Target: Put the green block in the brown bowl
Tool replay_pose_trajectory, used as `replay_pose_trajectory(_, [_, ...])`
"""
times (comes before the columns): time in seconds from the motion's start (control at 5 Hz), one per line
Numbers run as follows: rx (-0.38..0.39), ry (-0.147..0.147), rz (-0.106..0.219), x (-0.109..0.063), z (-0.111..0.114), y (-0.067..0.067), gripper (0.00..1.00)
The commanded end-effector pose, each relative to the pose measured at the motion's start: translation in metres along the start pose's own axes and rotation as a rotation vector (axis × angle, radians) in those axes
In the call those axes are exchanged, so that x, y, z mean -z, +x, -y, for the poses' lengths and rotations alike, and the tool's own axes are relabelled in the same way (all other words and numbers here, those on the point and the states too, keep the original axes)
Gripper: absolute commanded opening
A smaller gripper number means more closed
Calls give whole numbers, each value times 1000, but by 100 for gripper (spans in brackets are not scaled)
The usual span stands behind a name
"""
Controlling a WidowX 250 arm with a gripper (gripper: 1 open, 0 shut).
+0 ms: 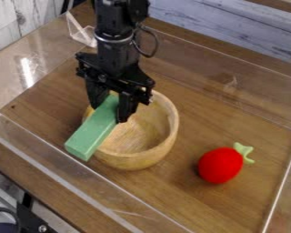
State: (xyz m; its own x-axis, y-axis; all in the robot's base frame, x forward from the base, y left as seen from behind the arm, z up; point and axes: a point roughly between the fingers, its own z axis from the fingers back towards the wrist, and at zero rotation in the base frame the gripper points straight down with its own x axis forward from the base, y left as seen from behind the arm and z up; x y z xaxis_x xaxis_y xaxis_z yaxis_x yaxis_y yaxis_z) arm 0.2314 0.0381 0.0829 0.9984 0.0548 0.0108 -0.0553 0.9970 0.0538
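Gripper (115, 102) clamped on block (92, 132) at centre frame, tilted over bowl (158, 144) rim, apparently touching it. No writing seen.

Grainy light wooden brown bowl (135, 136), matt plain green block (92, 133), wood-grain table (221, 105), clear glossy walls (33, 50).
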Motion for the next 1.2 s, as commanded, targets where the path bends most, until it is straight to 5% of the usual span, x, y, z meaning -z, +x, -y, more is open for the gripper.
replay_pose_trajectory(0.0, [12,9,49,-9,-7,12,0])
replay_pose_trajectory(0.4, [12,3,45,-7,-11,17,0])
replay_pose_trajectory(0.6, [9,1,65,-17,-12,19,100])
replay_pose_trajectory(1.0, [14,-4,103,-43,-10,25,100])
